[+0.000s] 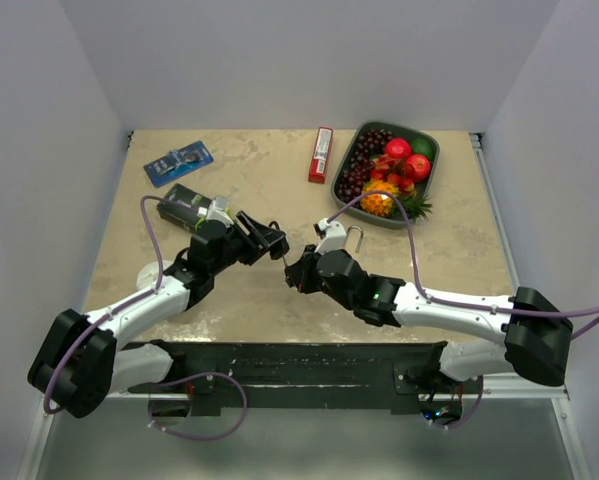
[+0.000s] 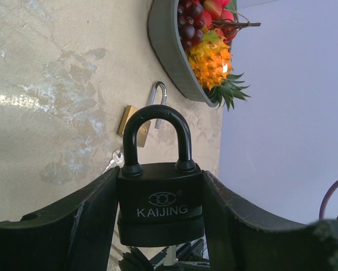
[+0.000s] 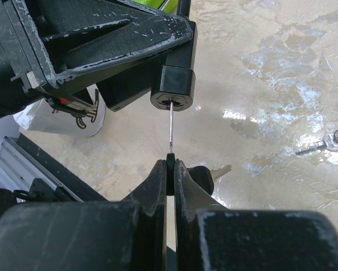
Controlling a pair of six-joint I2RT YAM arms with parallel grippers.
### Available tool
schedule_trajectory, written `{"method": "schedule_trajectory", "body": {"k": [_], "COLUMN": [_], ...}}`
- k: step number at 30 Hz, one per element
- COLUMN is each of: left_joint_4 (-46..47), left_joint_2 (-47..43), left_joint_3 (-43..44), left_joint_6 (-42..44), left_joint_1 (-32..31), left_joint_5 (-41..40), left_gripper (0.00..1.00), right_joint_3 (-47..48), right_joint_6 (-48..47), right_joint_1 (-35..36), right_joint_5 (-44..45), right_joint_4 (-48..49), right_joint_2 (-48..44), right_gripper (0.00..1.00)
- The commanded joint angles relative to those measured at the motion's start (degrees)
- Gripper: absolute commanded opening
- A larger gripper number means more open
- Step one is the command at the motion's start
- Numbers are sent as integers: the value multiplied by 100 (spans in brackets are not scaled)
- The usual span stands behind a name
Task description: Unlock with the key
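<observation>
Left claw [image 2: 160,189] is clamped on the body of a black padlock [image 2: 160,206], one finger on each side, shackle sticking out past the fingertips. Right claw [image 3: 170,165] is pinched tight on the head of a key [image 3: 170,127]. The thin blade points straight at the lock's underside and its tip meets the keyhole [image 3: 171,102]. Can't tell how far in it's gone. The two claws face each other over the middle of the worktop [image 1: 259,190]. The lock face reads "KAIJING" in pale letters with a small logo above. Beyond it a brass padlock [image 2: 136,125] lies on the worktop near a fruit tray [image 2: 163,48], with loose keys [image 3: 326,141] beside it.
</observation>
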Motion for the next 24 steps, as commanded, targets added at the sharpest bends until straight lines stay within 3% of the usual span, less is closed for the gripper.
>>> {"method": "schedule_trajectory", "body": {"k": [1, 24], "left_joint_4": [454, 463], "left_joint_2": [-233, -260], "left_joint_3": [261, 279], "left_joint_6": [-11, 15], "left_joint_1": [19, 10], "left_joint_5": [47, 143], "left_gripper": [0, 0], "right_joint_3": [285, 461], "right_joint_6": [-75, -277], "right_joint_1": [-47, -398], "right_joint_5": [17, -168], "right_joint_4": [346, 592], "right_joint_2": [82, 328], "right_gripper": [0, 0]}}
